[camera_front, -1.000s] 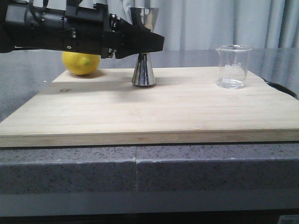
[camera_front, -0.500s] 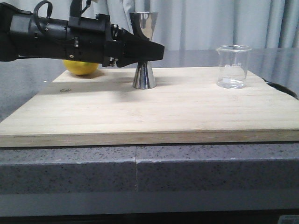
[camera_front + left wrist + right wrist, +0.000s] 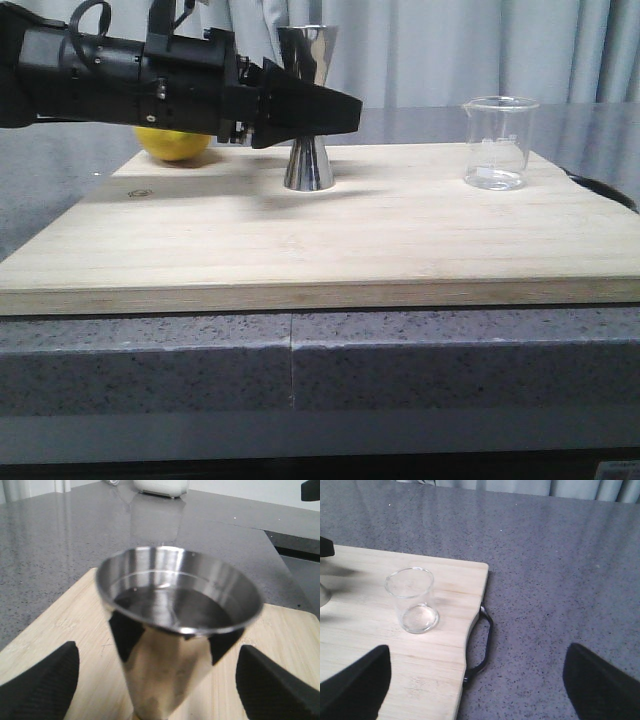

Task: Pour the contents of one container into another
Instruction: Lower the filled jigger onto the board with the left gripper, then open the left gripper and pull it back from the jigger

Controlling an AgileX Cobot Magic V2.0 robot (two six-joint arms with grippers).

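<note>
The steel jigger (image 3: 307, 105) stands upright near the back of the wooden board (image 3: 330, 235) on the tabletop (image 3: 400, 355), with the lemon (image 3: 175, 143) behind the arm to its left and the glass beaker (image 3: 497, 142) well apart at the board's right side. The left end effector (image 3: 157, 677) is spread wide, its fingers (image 3: 42, 680) on either side of the jigger's upper cone and no longer gripping it. The step in hand looks like letting go of the jigger, and doing it well means having it stand flat on the board first, then opening the fingers gently and evenly so the tapered steel does not slip or tip (the upper cup appears to hold dark liquid, so a jolt could spill it). The right end effector (image 3: 477, 690) hangs released above the beaker's side of the board, holding nothing.
</note>
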